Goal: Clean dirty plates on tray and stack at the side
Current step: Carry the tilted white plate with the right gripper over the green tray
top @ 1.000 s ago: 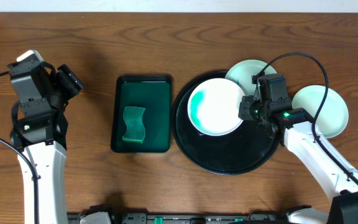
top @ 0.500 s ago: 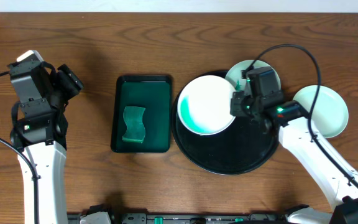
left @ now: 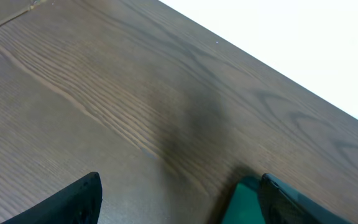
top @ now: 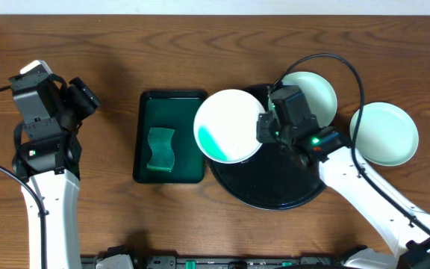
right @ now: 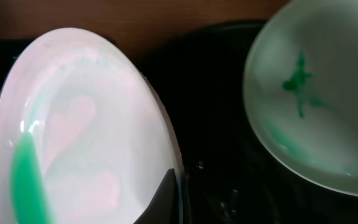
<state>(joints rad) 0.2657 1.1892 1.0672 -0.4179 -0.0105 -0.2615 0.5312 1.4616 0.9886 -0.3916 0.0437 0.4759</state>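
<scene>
My right gripper (top: 263, 127) is shut on the right rim of a white plate (top: 230, 123), holding it above the left rim of the round black tray (top: 275, 187). A green smear (top: 213, 140) marks the plate's lower left. In the right wrist view the held plate (right: 86, 137) fills the left side, with one dark finger (right: 163, 199) over its edge. A second plate (top: 312, 90) with a green smear (right: 300, 81) lies at the tray's back right edge. A third plate (top: 385, 133) rests on the table to the right. My left gripper (top: 88, 97) stands open over bare wood at the far left.
A dark green rectangular tray (top: 189, 104) with a green sponge (top: 160, 148) in it lies just left of the held plate. Its corner (left: 244, 199) shows between the left fingers (left: 79, 199). A black cable loops over the right arm.
My right gripper has carried the plate leftward from over the tray's middle until it overhangs the tray's left rim, near the green tray. The left arm has not moved.
</scene>
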